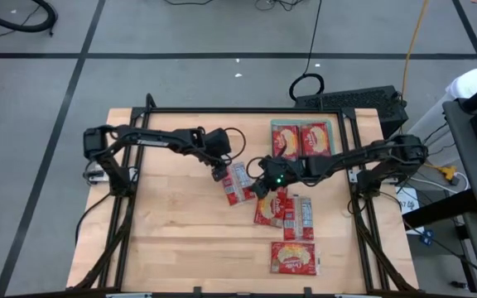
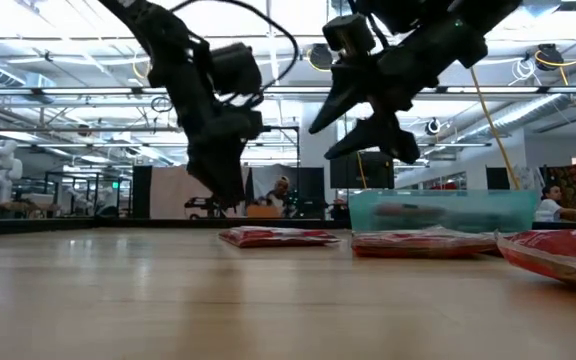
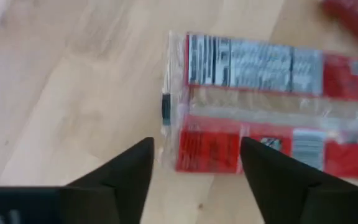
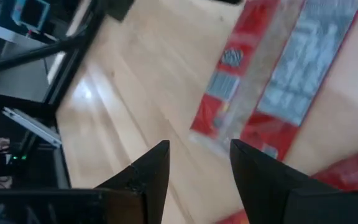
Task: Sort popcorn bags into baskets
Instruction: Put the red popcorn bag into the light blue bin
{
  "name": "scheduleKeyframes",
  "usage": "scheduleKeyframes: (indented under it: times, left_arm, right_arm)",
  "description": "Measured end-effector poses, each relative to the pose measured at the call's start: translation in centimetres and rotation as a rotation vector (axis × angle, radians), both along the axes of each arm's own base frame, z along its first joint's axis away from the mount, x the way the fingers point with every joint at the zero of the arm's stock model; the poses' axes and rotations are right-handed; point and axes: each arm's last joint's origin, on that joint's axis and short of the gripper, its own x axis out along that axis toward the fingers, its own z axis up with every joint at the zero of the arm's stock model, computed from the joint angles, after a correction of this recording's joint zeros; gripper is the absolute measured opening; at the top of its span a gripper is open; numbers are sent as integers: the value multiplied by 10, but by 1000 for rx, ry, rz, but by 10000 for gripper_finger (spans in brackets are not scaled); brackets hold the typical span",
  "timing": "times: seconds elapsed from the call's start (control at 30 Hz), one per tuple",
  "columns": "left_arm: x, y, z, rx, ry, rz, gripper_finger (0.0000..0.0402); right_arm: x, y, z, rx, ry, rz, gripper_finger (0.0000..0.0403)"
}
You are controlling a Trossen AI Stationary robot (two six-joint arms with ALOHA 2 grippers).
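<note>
Left wrist view: back-up red-and-silver popcorn bag (image 3: 260, 102) flat beyond the wide, empty left hand (image 3: 194, 165).

Glossy plastic packets (image 3: 253, 106) on smooth wooden table (image 1: 180, 240)

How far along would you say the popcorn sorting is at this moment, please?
Done: two popcorn bags lie side by side in the teal basket. In hand: nothing; the left gripper and right gripper are both open and empty above a back-up bag lying on the table. Left: that bag, the cluster beside it, and the bag near the front edge.
</note>
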Motion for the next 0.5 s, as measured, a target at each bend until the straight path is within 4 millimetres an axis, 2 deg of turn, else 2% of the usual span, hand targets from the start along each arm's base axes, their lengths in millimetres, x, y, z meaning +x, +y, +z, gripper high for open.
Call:
scheduleKeyframes:
  times: [0.13, 0.2, 0.33, 0.5]
  left_arm:
    - [1, 5, -13, -1, 46, -21, 276]
    - [-5, 10, -12, -39, 92, 46, 280]
    - [-18, 21, -5, -87, 133, 171, 266]
    - [-14, 33, -14, -99, 107, 214, 247]
  right_arm:
    - [-3, 9, -4, 37, 45, -1, 160]
    - [-3, 12, -4, 47, 50, 1, 160]
    - [-4, 17, -4, 68, 57, -1, 160]
    - [-6, 18, -6, 46, 77, 20, 160]
